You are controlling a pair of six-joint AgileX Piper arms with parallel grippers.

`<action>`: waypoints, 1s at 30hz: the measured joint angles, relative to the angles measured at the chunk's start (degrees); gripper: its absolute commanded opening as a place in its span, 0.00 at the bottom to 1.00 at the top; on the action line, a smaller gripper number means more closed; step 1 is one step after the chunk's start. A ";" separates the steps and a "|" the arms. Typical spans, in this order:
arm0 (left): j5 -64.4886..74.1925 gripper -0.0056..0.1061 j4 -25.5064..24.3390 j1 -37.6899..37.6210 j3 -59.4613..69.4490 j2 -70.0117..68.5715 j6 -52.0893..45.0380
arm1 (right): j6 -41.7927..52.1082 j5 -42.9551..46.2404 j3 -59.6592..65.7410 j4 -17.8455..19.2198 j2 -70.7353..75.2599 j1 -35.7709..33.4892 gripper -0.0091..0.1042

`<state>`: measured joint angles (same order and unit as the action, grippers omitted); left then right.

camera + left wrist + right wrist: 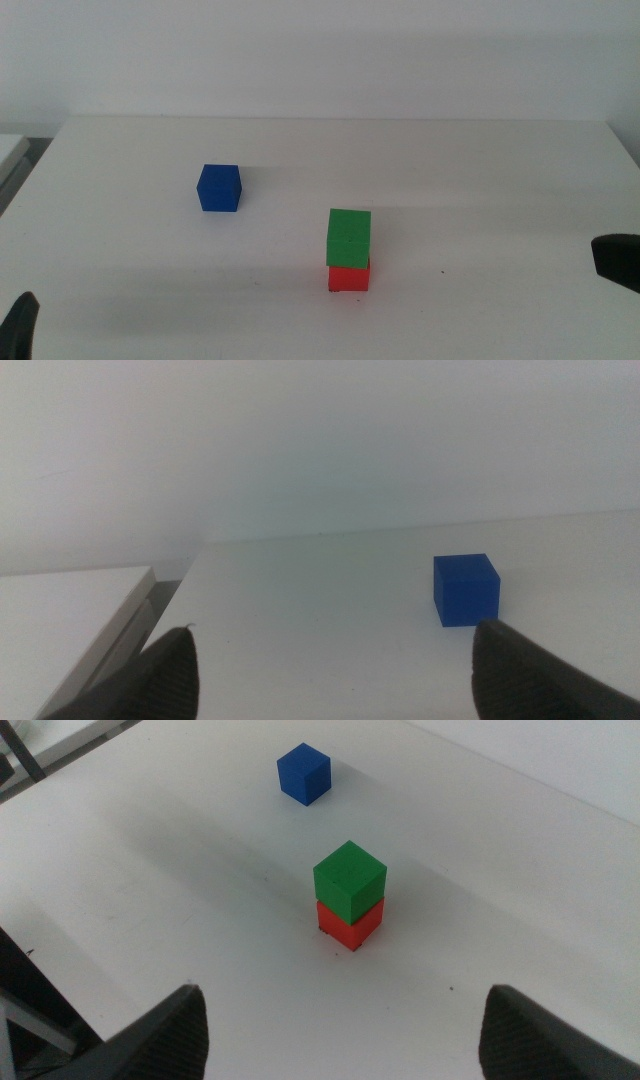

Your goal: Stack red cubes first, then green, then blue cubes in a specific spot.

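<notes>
Two stacked: matte green cube atop red cube, table centre | deep blue cube apart, plain | left gripper, right gripper jaws spread, empty

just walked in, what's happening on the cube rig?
Stacking job, two of three done. The green cube sits on the red cube; the blue cube stands alone on the white table, untouched. Neither arm holds anything: the left gripper is open and facing the blue cube from a distance, while the right gripper is open, back from the stack.
</notes>
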<state>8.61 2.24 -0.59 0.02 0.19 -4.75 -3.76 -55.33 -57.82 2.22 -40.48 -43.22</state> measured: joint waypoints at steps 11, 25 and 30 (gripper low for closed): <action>5.74 0.89 0.00 0.00 -8.18 8.75 0.00 | 0.22 -0.21 0.00 -0.07 0.00 0.00 0.80; 55.94 0.89 5.60 0.00 -60.27 60.88 0.61 | 0.22 -0.21 0.00 -0.07 0.00 0.00 0.80; 54.76 0.89 6.22 -2.07 -64.06 73.63 4.75 | 0.22 -0.21 0.00 -0.07 0.00 0.00 0.80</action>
<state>63.37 8.46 -2.67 -64.03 73.82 0.00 -3.54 -55.54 -57.82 2.15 -40.48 -43.22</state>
